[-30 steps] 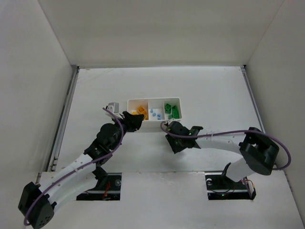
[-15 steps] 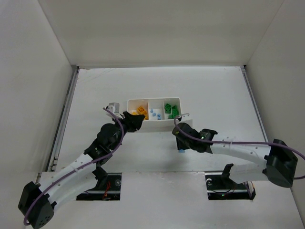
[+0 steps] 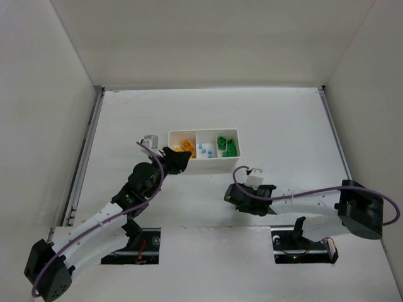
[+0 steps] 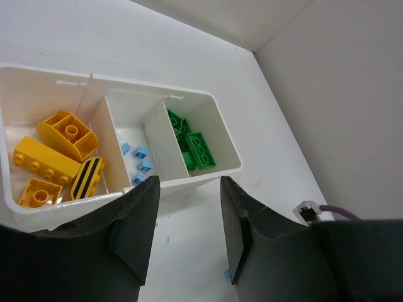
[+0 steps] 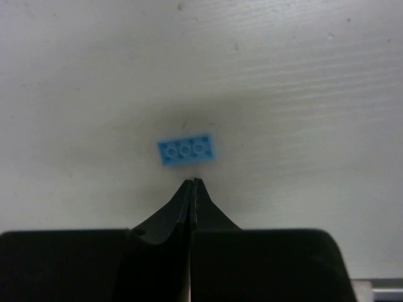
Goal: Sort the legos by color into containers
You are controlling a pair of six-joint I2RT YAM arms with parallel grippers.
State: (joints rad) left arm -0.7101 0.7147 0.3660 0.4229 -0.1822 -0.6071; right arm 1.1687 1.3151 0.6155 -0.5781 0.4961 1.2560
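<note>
The white tray [image 3: 208, 165] stands mid-table with its three containers side by side. Yellow-orange legos [image 4: 58, 151] fill the left one, tiny pale blue ones [image 4: 140, 158] the middle, green ones [image 4: 196, 146] the right. My left gripper [image 4: 187, 190] hovers open and empty at the tray's near wall, and shows at the tray's left front corner [image 3: 178, 160] from above. One blue lego [image 5: 185, 150] lies studs-down on the table. My right gripper [image 5: 192, 183] is shut on nothing, its tips just short of that brick. From above, the right gripper [image 3: 232, 196] hides the brick.
White enclosure walls rise at the left, right and back of the table [image 3: 283, 126]. Metal rails [image 3: 85, 157] run along both side edges. The right arm's purple cable [image 3: 302, 192] loops over the table near the front. Two base cut-outs [image 3: 138, 242] sit at the near edge.
The right arm pulled back from the tray front towards the near edge, and its jaws went from open to shut beside the blue brick. The left arm stayed still.
</note>
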